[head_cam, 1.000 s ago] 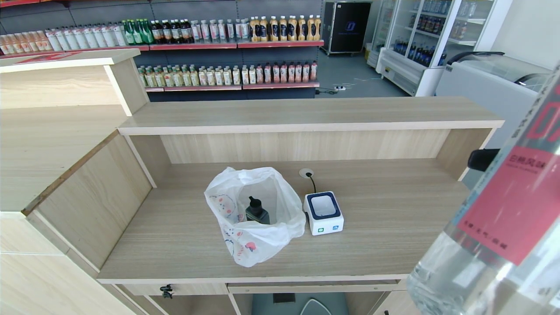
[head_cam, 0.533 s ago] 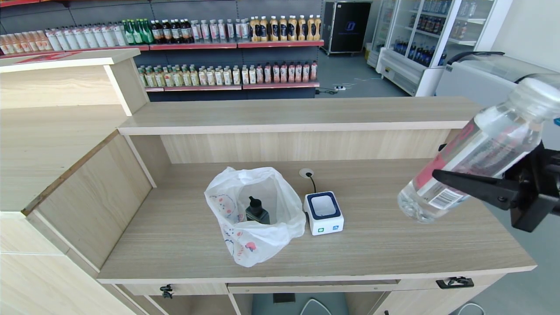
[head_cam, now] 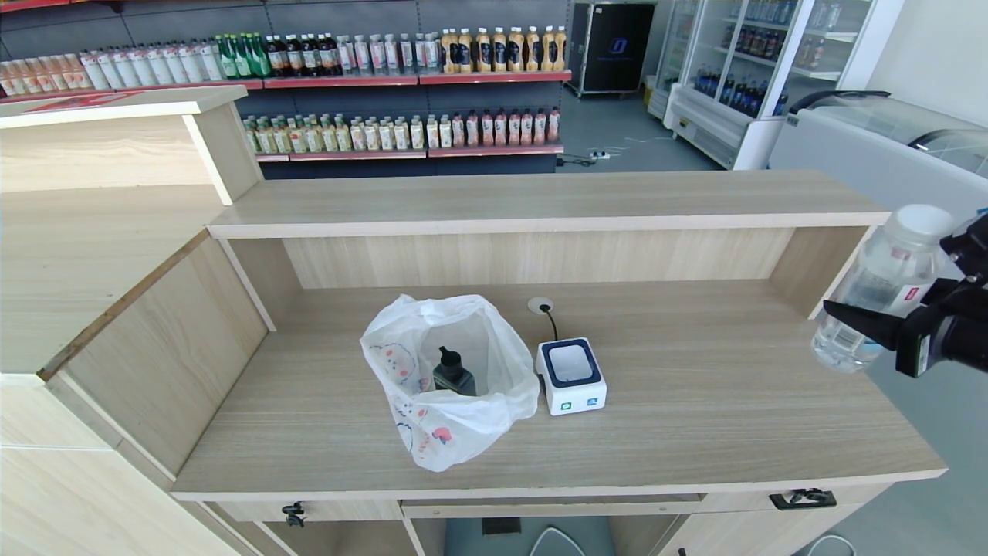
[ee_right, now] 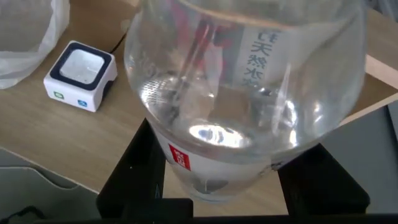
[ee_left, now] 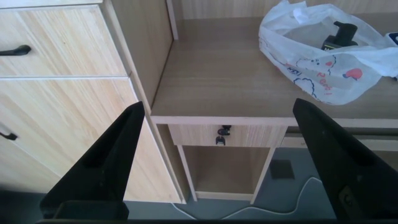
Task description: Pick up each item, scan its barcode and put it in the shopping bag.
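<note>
One item in hand: gripping bottle (head_cam: 880,289) between right jaws, over worktop's (head_cam: 695,432) end; left jaws spread wide, empty. Probably scan step; next, swing barcode (head_cam: 847,337) over scanner (head_cam: 571,376), well left of those jaws.

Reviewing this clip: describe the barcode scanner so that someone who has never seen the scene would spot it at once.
Start at the long wooden counter and look at its lower work surface. Near the middle lies a white shopping bag, and the scanner sits just to the robot's right of it. Unlike the soft, crumpled bag, it is a small rigid white box with a dark-rimmed square window on top.
</note>
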Robot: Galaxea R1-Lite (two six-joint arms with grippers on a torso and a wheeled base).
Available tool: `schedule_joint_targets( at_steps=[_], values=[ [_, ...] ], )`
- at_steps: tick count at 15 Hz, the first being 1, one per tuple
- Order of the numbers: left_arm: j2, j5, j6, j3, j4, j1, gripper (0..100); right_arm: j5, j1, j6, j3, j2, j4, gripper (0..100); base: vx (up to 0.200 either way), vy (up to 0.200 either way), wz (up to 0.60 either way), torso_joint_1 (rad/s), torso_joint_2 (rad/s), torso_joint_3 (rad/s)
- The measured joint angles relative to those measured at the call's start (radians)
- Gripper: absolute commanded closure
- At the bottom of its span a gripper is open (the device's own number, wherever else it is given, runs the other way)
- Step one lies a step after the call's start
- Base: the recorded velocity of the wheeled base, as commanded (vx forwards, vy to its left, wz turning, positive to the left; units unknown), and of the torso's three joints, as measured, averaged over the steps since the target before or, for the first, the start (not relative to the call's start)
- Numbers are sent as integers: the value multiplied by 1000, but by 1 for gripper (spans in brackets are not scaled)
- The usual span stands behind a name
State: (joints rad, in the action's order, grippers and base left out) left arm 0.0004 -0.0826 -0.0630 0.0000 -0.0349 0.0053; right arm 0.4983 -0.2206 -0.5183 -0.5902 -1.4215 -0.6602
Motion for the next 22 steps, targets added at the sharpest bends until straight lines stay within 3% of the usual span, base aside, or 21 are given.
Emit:
schedule_joint_targets(
  at_steps=[5,10,22],
  values=[
    [0,0,0,0,0,1,0,-148,13,-11,-3,-42,-53,100,0,0,600,2,0,2],
    [0,0,0,0,0,0,0,-163,51,-89,14,-89,-126,100,0,0,600,2,1,1],
    [0,0,0,0,0,1,0,-151,57,-367,-21,-384,-389,100,0,0,0,0,0,0]
  ],
)
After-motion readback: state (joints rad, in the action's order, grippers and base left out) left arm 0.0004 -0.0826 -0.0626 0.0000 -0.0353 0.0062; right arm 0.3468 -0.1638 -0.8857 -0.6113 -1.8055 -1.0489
